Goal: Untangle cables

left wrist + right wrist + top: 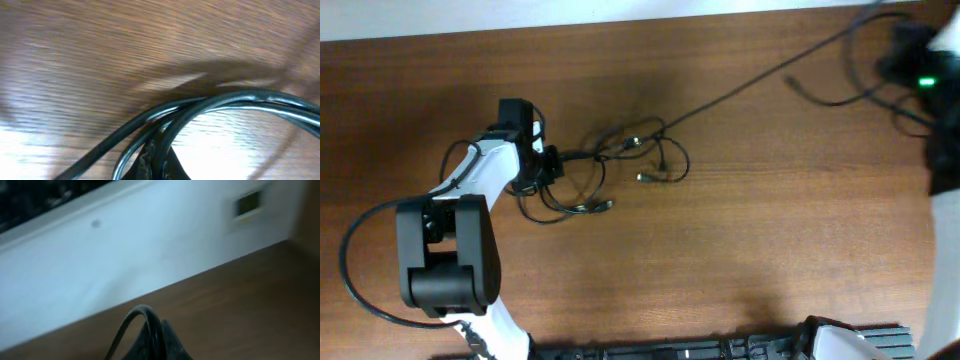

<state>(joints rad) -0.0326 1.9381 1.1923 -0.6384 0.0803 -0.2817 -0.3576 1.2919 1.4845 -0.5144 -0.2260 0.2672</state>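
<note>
Cables (628,143) are pinched by left fingers (156,162) and right fingers (165,347) (both blurred, mostly cropped).

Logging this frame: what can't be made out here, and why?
- Left tool: shut on the cables, but not seen in full. It is too small overhead, and the left wrist view is blurred, with the bottom edge cutting off the fingers.
- Right tool: only a blurred dark shape overhead. The right wrist view shows just a tip at the bottom edge.
- Cables: their number and the crossings in the knot are too thin to read overhead.
- Plug ends: too small to tell the type.
</note>
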